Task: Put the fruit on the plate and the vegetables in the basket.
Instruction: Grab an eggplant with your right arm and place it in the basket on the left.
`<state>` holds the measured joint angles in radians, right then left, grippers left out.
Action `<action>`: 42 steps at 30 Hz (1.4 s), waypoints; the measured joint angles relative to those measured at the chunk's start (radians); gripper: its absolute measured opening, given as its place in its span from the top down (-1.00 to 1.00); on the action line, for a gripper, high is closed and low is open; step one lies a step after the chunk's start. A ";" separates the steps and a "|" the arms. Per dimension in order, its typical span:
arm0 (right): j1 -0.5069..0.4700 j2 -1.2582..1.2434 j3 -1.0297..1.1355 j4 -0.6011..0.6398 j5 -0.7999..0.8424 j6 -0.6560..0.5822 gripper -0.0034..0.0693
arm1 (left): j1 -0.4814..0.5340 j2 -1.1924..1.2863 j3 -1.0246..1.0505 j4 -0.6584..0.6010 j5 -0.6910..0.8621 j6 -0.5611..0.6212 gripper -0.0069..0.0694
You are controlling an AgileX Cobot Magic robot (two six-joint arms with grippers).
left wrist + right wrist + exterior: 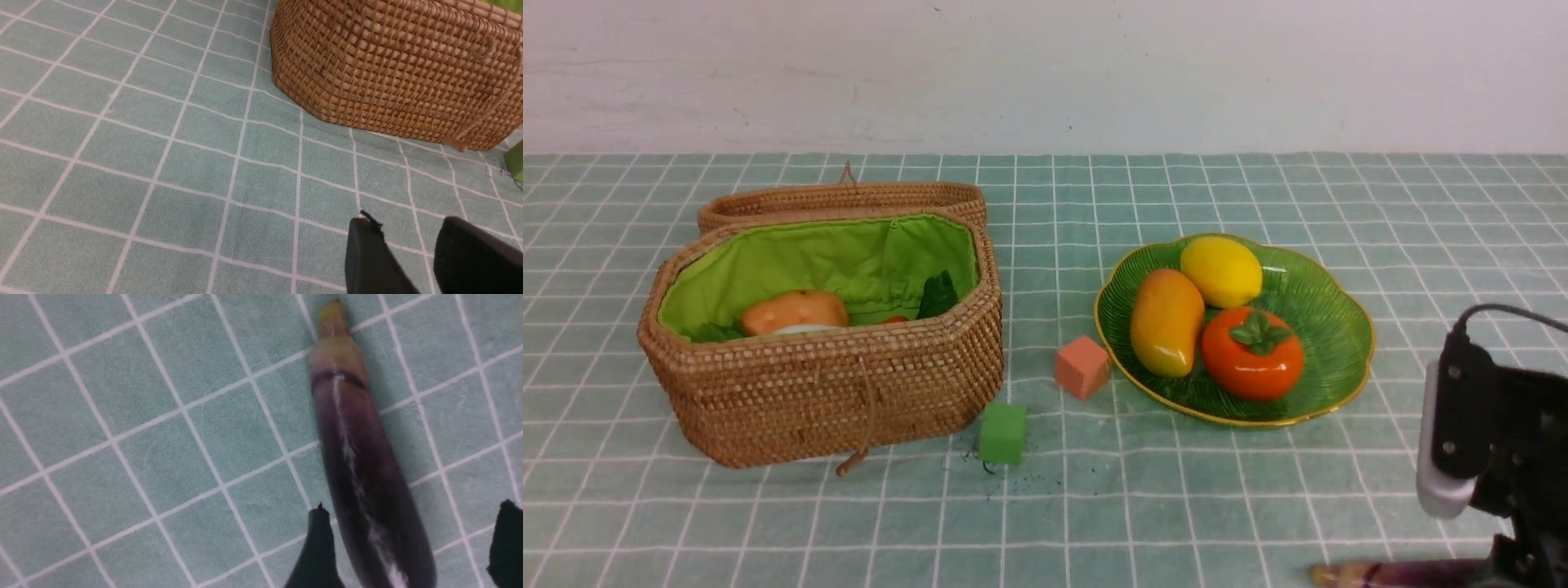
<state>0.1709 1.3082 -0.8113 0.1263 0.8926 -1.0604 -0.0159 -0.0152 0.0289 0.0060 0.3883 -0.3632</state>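
Observation:
The plate [1327,286] stands at the right and holds the fruit: a lemon [1222,270], a mango [1166,321] and a persimmon [1252,353]. The open basket [833,392] at the left holds a potato [794,310], a sliver of white radish [800,330], a bit of red pepper [894,319] and green leaves. A dark purple eggplant [359,469] lies on the cloth near the front edge [1396,573]. My right gripper [412,508] is open and straddles its thick end, one finger close beside it, the other well apart. The left gripper [408,224] hovers open and empty over the cloth, near the basket's wall [392,65].
A salmon-pink foam cube [1082,367] sits just left of the plate. A green foam cube [1002,433] lies by the basket's front corner, its edge also in the left wrist view [515,163]. The basket's lid [841,200] lies open behind it. My right arm [1494,441] stands at the lower right.

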 joint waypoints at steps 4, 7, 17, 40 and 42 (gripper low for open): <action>0.000 0.000 0.095 -0.004 -0.139 -0.003 -0.55 | 0.000 0.000 0.000 0.000 0.000 0.000 0.19; 0.000 0.011 0.125 -0.004 -0.205 -0.003 -0.55 | 0.000 0.000 0.000 0.000 0.000 0.000 0.19; 0.000 0.147 0.140 -0.005 -0.268 -0.009 -0.49 | 0.000 0.000 0.000 0.000 0.000 0.000 0.19; 0.000 0.212 -0.121 0.004 -0.035 0.012 -0.06 | 0.000 0.000 0.000 0.000 0.000 0.000 0.19; 0.000 0.215 -0.168 0.028 0.009 0.013 -0.06 | 0.000 0.000 0.000 0.000 0.000 0.000 0.19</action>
<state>0.1709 1.5228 -0.9796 0.1540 0.9016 -1.0479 -0.0159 -0.0152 0.0289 0.0060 0.3883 -0.3632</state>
